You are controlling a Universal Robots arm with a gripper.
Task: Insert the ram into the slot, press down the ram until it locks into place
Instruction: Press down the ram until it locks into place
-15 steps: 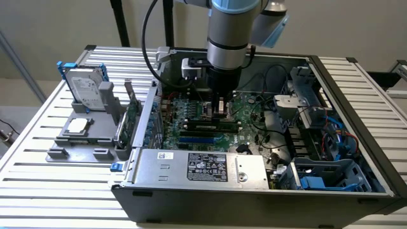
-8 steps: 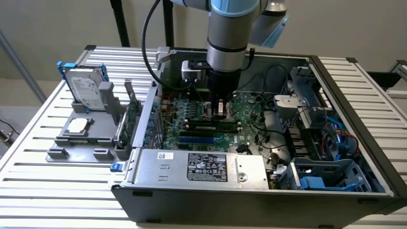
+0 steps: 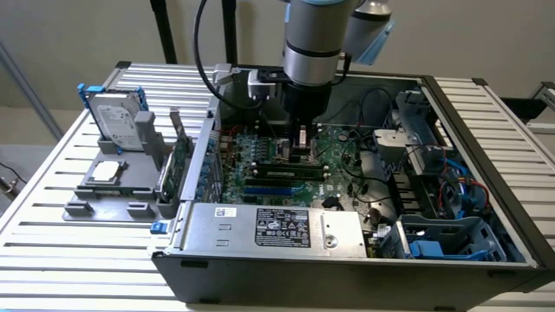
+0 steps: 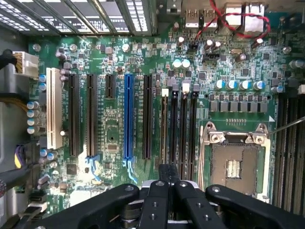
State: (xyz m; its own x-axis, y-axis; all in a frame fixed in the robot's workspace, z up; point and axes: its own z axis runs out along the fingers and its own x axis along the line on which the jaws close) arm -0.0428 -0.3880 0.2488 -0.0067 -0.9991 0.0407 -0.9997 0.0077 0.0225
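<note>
Item: the ram point(image 3: 284, 171), a long thin green stick with a row of dark chips along its face. In the exterior view it stands on edge on the motherboard point(image 3: 260, 146) inside the open computer case point(image 3: 364, 276), at about 7 o'clock from the gripper point(image 3: 303, 144) and close under it. The wrist view shows it edge-on as a thin line point(image 4: 164, 129), lying along the slot point(image 4: 165, 93), the outermost of four parallel black sockets with pale end latches, on the side nearest the blue slot point(image 4: 128, 117).

Seating depth and latch state: cannot be determined.

Gripper point(image 4: 167, 172): fingers drawn narrow, tips together directly over the ram's upper edge. Contact with that edge cannot be confirmed.

In the exterior view the power supply point(image 3: 277, 227) lies at 6 o'clock from the ram.
</note>
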